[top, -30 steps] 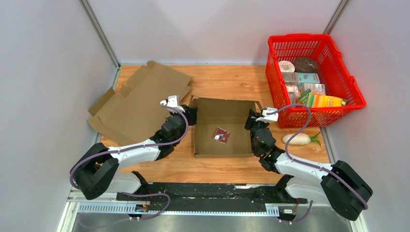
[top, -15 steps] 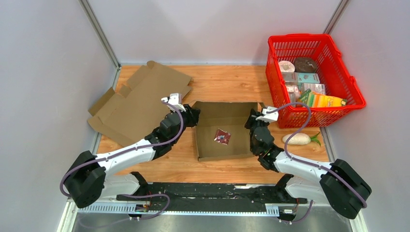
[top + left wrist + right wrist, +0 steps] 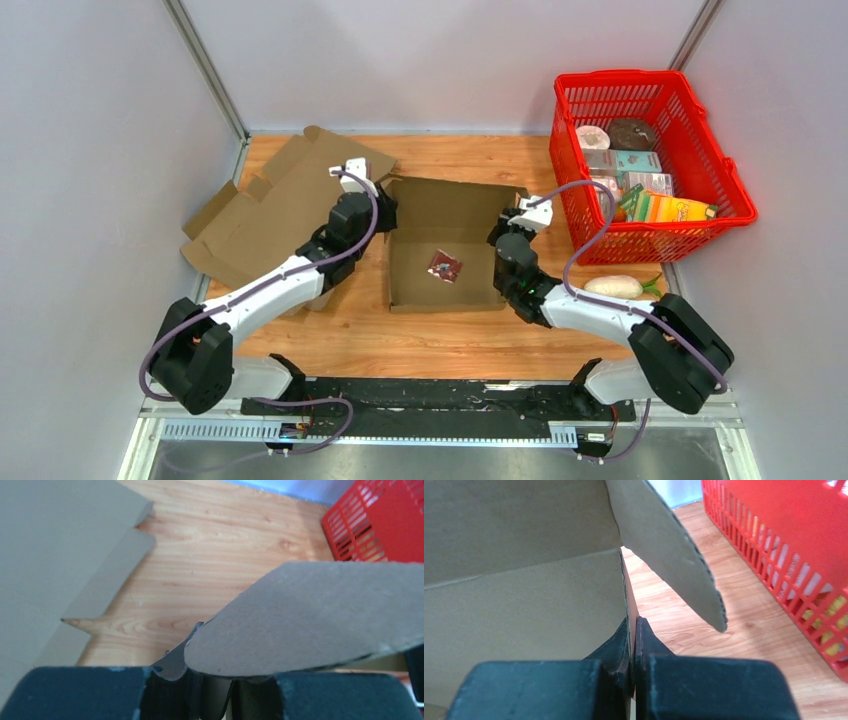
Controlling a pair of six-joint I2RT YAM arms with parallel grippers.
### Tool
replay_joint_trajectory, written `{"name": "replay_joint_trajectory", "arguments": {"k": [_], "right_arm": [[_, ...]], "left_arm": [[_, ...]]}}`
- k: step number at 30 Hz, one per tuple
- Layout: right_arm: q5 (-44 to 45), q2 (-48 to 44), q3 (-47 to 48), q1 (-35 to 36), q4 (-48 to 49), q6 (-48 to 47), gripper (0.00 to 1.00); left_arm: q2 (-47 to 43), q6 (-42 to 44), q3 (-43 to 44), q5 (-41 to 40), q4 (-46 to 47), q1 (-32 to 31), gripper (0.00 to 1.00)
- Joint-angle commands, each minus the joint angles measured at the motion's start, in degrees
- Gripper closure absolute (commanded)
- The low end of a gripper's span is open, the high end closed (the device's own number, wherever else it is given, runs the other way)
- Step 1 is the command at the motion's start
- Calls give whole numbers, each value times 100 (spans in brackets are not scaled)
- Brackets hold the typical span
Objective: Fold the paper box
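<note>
The paper box [image 3: 455, 215] is a brown cardboard tray, open on top, in the middle of the wooden table. My left gripper [image 3: 380, 203] is at its back left corner. In the left wrist view a rounded flap [image 3: 310, 615] lies across that gripper [image 3: 212, 680], whose jaws stand partly apart with cardboard pinched between them. My right gripper [image 3: 503, 243] is shut on the box's right wall [image 3: 630, 605], one finger inside and one outside, and a second flap [image 3: 674, 550] slants above it.
A small dark red packet [image 3: 444, 265] lies inside the box. A flat cardboard sheet [image 3: 285, 210] lies at the back left. A red basket [image 3: 650, 160] of groceries stands at the back right, with a white vegetable [image 3: 615, 286] in front of it.
The box has slid left and toward the back, turning slightly. Both grippers moved with it, and the left one stayed at the back left corner.
</note>
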Motion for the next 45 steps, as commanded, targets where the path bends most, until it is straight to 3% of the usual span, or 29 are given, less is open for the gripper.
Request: {"name": "replay_joint_trajectory", "arguments": {"k": [1, 5, 10, 14, 16, 20, 25, 29, 33, 40, 44, 45], "right_arm": [[-39, 344, 573, 110, 400, 439, 100], [-4, 677, 776, 119, 542, 412, 100], [321, 845, 802, 189, 559, 465, 100], [515, 915, 688, 286, 647, 474, 98], [637, 916, 627, 347, 656, 465, 96], [603, 793, 574, 365, 569, 386, 91], [182, 127, 460, 304, -20, -114, 86], [-179, -218, 486, 207, -495, -396, 86], [-477, -437, 424, 76, -644, -625, 79], [-927, -701, 424, -144, -926, -678, 74], [-1418, -903, 468, -338, -1269, -634, 56], [-1541, -947, 451, -408, -1304, -625, 56]], "left_arm": [[189, -255, 617, 858, 80, 372, 75], [427, -193, 855, 1166, 19, 451, 72], [672, -781, 847, 1543, -8, 451, 70], [831, -1484, 671, 2096, 370, 451, 82], [893, -1660, 531, 2194, 606, 434, 82], [788, -1214, 364, 2142, 775, 399, 54], [77, -117, 223, 2010, 12, 381, 52], [-504, 202, -155, 1703, 71, 407, 50], [-707, 351, -147, 1834, -121, 407, 52], [-847, 430, -24, 1957, -507, 407, 30], [-1084, 404, 126, 1843, -1167, 407, 29], [-1180, 352, 161, 1817, -1263, 407, 29]]}}
